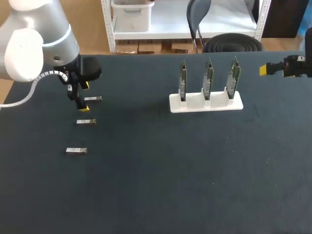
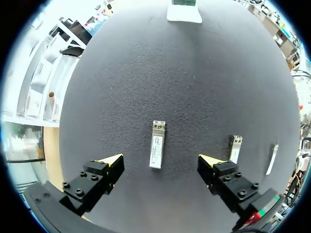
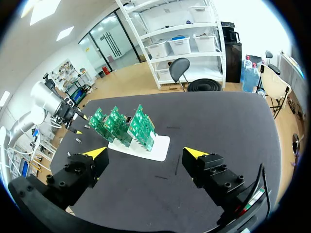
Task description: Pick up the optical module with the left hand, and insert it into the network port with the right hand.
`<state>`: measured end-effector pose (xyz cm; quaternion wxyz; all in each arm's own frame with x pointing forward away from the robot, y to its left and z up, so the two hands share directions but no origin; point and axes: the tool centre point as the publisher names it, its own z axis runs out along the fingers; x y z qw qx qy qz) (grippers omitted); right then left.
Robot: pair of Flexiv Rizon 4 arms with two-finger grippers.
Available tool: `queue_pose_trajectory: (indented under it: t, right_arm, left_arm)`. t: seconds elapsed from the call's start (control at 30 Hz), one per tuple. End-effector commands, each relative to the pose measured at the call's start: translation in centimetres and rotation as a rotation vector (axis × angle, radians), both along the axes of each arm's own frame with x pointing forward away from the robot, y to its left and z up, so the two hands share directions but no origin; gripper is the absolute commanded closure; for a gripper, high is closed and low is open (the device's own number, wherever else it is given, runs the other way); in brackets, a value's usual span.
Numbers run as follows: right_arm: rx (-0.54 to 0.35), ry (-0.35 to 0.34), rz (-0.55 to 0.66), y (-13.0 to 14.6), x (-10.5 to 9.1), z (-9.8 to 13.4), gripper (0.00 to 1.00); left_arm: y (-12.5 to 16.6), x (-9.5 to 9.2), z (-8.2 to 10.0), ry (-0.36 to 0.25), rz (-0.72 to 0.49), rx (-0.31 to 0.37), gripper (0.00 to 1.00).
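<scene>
Dark table point(image 1: 156, 185), left side of frame, our left gripper point(image 2: 160, 162) hangs wide open over the optical module point(image 2: 156, 144), so drifting sideways could nudge its neighbour point(image 2: 234, 148)

Bench point(image 1: 161, 195): dark matte top. On the left side, lying flat in a loose column and well apart: far module point(image 1: 92, 98), middle module point(image 1: 86, 121), near module point(image 1: 76, 150). Right of centre, a white holder point(image 1: 205, 103) sits flat on the surface, carrying three green boards point(image 1: 208, 78) upright in a row.
</scene>
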<state>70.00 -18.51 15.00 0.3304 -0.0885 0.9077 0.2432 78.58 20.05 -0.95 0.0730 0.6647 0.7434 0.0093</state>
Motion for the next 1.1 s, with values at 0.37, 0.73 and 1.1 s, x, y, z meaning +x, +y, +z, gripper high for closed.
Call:
queue_pose_trajectory:
  t: [0.37, 0.73, 1.1]
  right_arm:
    - [0.000, 0.000, 0.000, 0.0, 0.0, 0.0, 0.00]
    - [0.000, 0.000, 0.000, 0.0, 0.0, 0.0, 0.00]
    - [0.000, 0.000, 0.000, 0.0, 0.0, 0.0, 0.00]
  left_arm:
    - [0.1, 0.9, -1.2, 0.043, 0.000, 0.049, 0.00]
    - [-0.4, 0.3, -2.0, 0.060, -0.019, 0.062, 0.00]
    - [-0.3, -0.1, -2.3, 0.079, -0.019, 0.055, 1.00]
